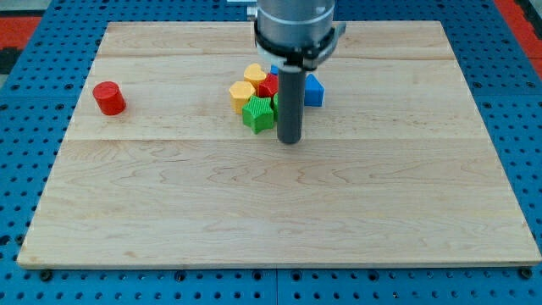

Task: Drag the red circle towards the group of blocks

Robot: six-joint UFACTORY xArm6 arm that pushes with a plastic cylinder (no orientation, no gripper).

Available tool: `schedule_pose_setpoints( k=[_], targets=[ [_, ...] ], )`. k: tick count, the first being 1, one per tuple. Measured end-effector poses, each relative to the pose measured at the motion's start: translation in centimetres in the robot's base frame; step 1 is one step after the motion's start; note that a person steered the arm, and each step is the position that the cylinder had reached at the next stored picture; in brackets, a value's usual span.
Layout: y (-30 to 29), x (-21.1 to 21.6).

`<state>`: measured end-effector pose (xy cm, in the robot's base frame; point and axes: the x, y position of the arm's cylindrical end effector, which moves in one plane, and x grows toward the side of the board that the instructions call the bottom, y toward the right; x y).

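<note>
One wooden board [279,212] carries the blocks. There is one red circle [109,98], standing alone. In the cluster I count two yellow blocks [242,93] [254,74] (both look six-sided), two green blocks [258,113], one red block [268,85] of unclear shape, and one blue block [313,91]. A further block may sit behind the rod; I cannot tell. One rod, one tip [290,141].

Wooden board [279,212] carries red circle [108,97] (alone) and clustered blocks [258,97].
</note>
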<state>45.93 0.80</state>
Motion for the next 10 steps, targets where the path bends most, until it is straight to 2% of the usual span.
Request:
schedule_pose_setpoints(
  k=[1, 2, 3, 4, 5, 6, 7, 9, 10],
  targets=[
    [-10.7, -0.8],
    [-22.1, -5.7],
    [-29.8, -5.4],
    [-31.3, -4.1],
    [-31.3, -5.0],
    [-31.2, -10.6],
    [-30.4, -13.8],
    [-18.0, -7.2],
    [-15.8, -4.8]
  ],
)
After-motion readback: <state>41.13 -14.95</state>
